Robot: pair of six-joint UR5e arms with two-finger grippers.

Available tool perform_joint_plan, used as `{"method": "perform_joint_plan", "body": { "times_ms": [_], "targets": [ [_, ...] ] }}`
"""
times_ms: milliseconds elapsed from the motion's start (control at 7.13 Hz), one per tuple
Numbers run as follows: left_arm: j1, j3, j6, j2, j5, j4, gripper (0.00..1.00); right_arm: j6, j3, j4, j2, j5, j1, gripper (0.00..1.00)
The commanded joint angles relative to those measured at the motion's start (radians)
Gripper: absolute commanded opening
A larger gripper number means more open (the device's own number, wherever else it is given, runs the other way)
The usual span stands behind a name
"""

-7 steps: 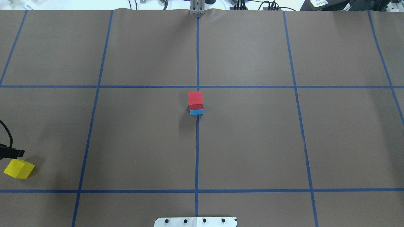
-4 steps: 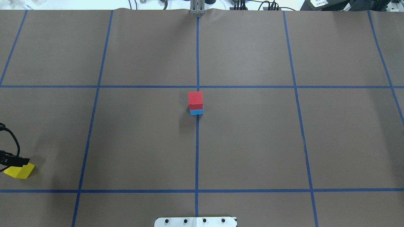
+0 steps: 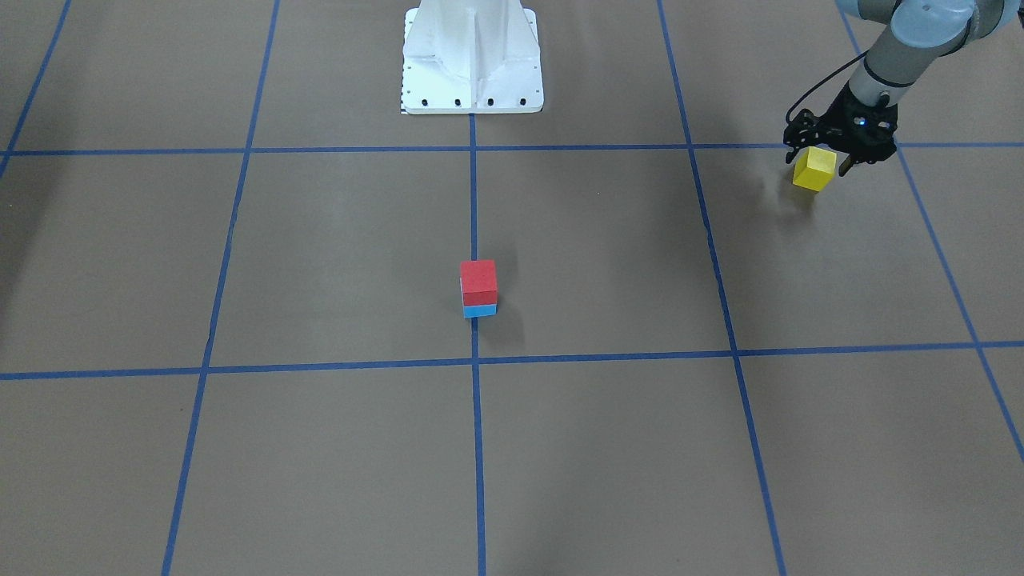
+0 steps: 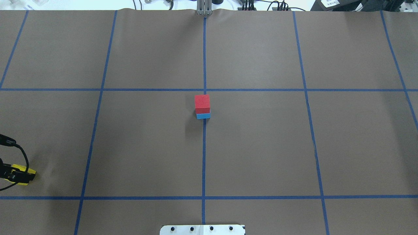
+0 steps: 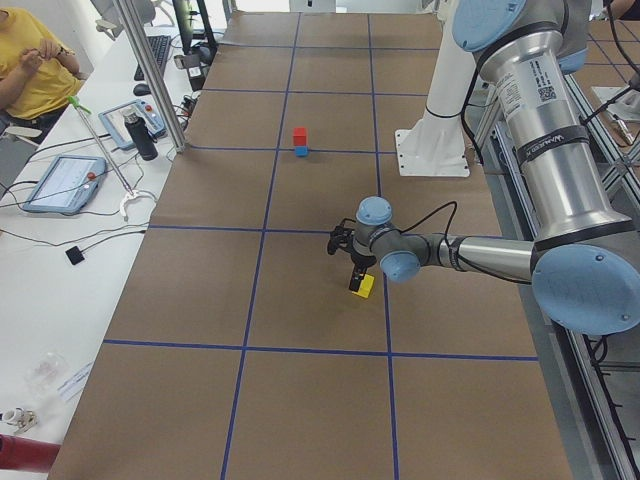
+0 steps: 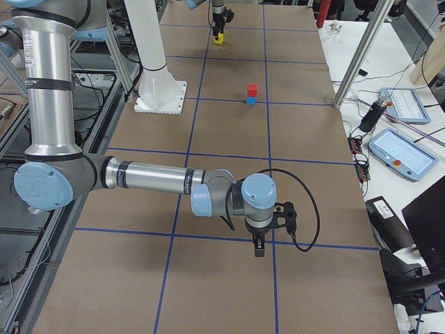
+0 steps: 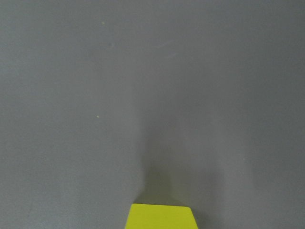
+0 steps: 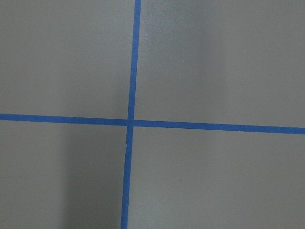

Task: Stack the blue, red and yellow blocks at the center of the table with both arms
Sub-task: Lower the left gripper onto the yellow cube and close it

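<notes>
At the table's [image 4: 261,147] centre the red block [image 4: 202,101] sits squarely on the blue block [image 4: 203,116]; the same stack shows as red block [image 3: 478,280] over blue block [image 3: 480,311]. The yellow block [image 3: 814,170] rests on the table far out on my left side. My left gripper [image 3: 820,158] is lowered over it, open, with a finger on either side. From overhead the left gripper [image 4: 14,174] hides most of the yellow block [image 4: 21,168]. The left wrist view catches only the yellow block's [image 7: 161,217] top edge. My right gripper [image 6: 259,249] hangs over bare table; I cannot tell its state.
The white pedestal base [image 3: 472,56] stands at the robot's edge of the table. Beyond the far edge are aluminium posts [image 6: 354,62], tablets [image 6: 400,153] on a white desk, and a seated person [image 5: 30,60].
My left gripper has come down over the yellow block, which now shows only as a sliver from overhead. The red-on-blue stack has not moved.
</notes>
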Motion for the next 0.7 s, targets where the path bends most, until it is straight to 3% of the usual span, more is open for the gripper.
{"method": "perform_joint_plan", "body": {
  "times_ms": [0, 281, 421, 561],
  "targets": [
    [0.018, 0.014, 0.009, -0.001, 0.015, 0.0, 0.93, 0.0, 0.001, 0.0, 0.0, 0.0, 0.0, 1.0],
    [0.023, 0.015, 0.01, -0.003, 0.017, 0.0, 0.23, 0.001, 0.001, 0.0, 0.0, 0.0, 0.0, 1.0],
    [0.023, 0.012, 0.012, -0.004, 0.017, -0.002, 0.0, 0.002, 0.001, 0.0, 0.0, 0.0, 0.0, 1.0],
    [0.012, 0.001, 0.042, -0.015, 0.003, 0.0, 0.0, 0.002, 0.001, 0.0, 0.0, 0.002, 0.0, 1.0]
  ]
}}
